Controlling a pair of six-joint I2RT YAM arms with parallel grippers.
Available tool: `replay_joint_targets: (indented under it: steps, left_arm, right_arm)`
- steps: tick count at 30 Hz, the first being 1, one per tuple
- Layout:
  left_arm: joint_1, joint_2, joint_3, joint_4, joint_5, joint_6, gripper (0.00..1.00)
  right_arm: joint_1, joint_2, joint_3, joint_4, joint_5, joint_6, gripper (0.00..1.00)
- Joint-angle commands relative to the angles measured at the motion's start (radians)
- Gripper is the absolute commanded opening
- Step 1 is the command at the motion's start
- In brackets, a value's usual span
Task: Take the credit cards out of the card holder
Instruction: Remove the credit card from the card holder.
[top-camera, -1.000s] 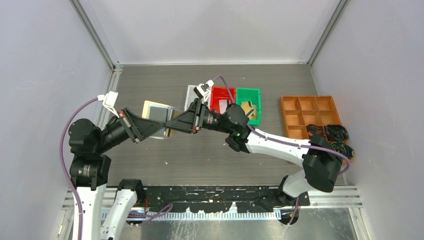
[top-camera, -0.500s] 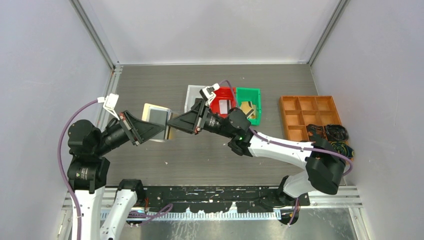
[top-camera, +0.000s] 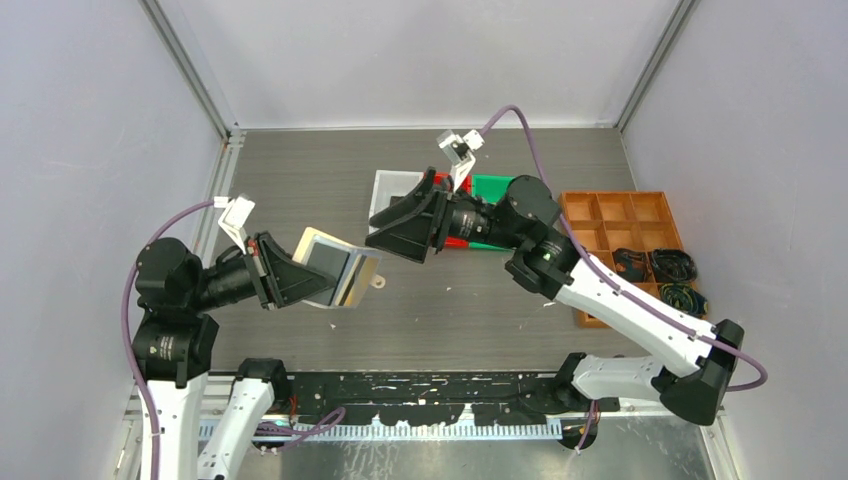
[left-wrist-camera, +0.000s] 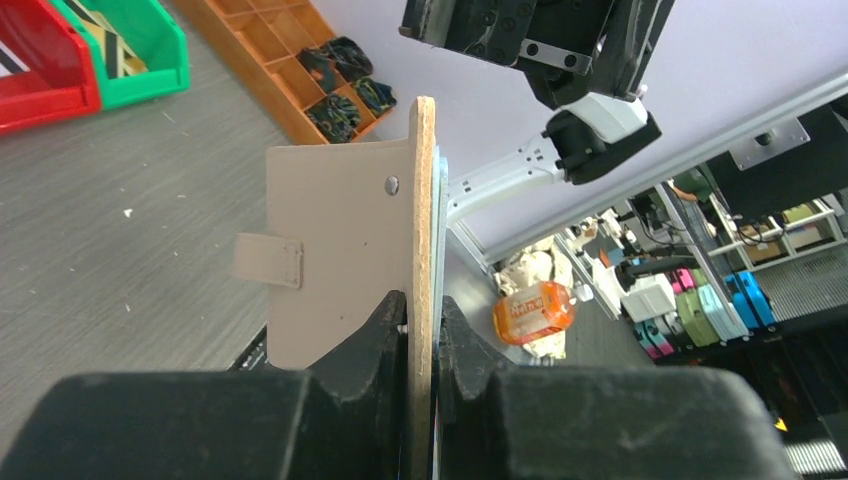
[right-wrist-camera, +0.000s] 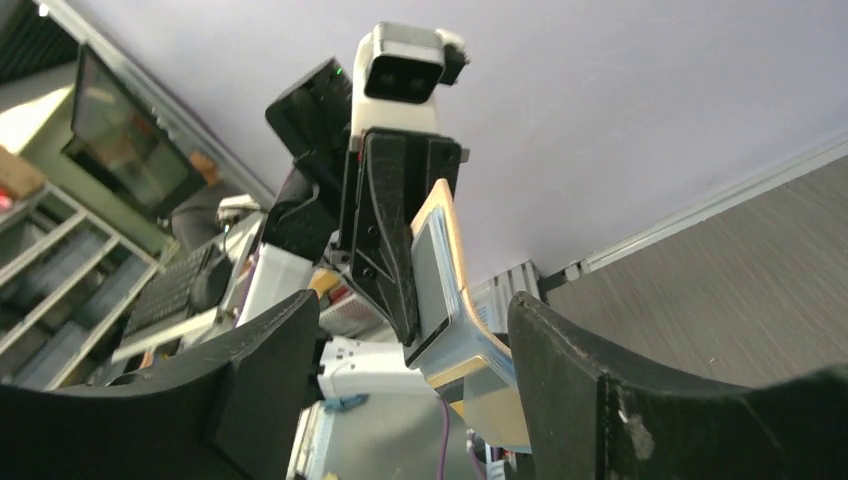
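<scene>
The beige card holder (top-camera: 340, 277) is held on edge above the table by my left gripper (top-camera: 305, 280), which is shut on it. In the left wrist view the holder (left-wrist-camera: 340, 240) stands upright between my closed fingers, its snap tab (left-wrist-camera: 268, 260) pointing left. Its sleeves show a dark grey card (right-wrist-camera: 430, 280) and a gold card (right-wrist-camera: 455, 369). My right gripper (top-camera: 395, 235) is open and empty, raised to the right of the holder and apart from it. A white-grey bin stands on the table behind the right gripper.
A red bin (left-wrist-camera: 40, 70) and a green bin (left-wrist-camera: 130, 50) with a card in it stand at the back middle, partly hidden by my right arm in the top view. An orange compartment tray (top-camera: 620, 225) with dark items is at the right.
My right gripper has pulled away from the card holder, rising and moving right and back. My left gripper has drawn the holder slightly nearer.
</scene>
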Motion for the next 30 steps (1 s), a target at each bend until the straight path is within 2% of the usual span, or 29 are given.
replay_joint_targets:
  steps: [1, 9, 13, 16, 18, 20, 22, 24, 27, 30]
  left_arm:
    - [-0.003, -0.006, 0.004, 0.066, 0.079, -0.019, 0.00]
    - [-0.003, -0.012, -0.007, 0.066, 0.089, -0.023, 0.00]
    - [-0.004, -0.003, 0.004, 0.021, 0.092, 0.007, 0.01]
    - [-0.003, 0.006, 0.017, -0.027, 0.071, 0.050, 0.03]
    - [-0.003, 0.011, 0.025, -0.026, 0.066, 0.052, 0.12]
    - [-0.004, 0.014, 0.032, -0.034, 0.069, 0.063, 0.24]
    - [-0.003, 0.016, 0.041, -0.053, 0.075, 0.084, 0.34]
    - [-0.004, 0.018, 0.053, -0.069, 0.077, 0.096, 0.35]
    - [-0.004, 0.019, 0.065, -0.057, 0.083, 0.089, 0.35]
    - [-0.003, 0.017, 0.063, -0.021, 0.087, 0.057, 0.30]
  right_arm:
    - [0.007, 0.068, 0.097, -0.111, -0.177, -0.119, 0.72]
    - [0.052, 0.168, 0.174, -0.139, -0.197, -0.114, 0.61]
    - [0.075, 0.200, 0.193, -0.104, -0.193, -0.082, 0.50]
    - [0.091, 0.212, 0.194, -0.080, -0.196, -0.070, 0.34]
    - [0.093, 0.214, 0.195, -0.085, -0.190, -0.063, 0.16]
    - [0.091, 0.204, 0.198, -0.118, -0.172, -0.073, 0.02]
    - [0.089, 0.180, 0.189, -0.152, -0.155, -0.100, 0.01]
    - [0.083, 0.150, 0.171, -0.174, -0.153, -0.122, 0.01]
    - [0.074, 0.112, 0.151, -0.205, -0.167, -0.141, 0.01]
    - [0.072, 0.104, 0.149, -0.232, -0.188, -0.149, 0.01]
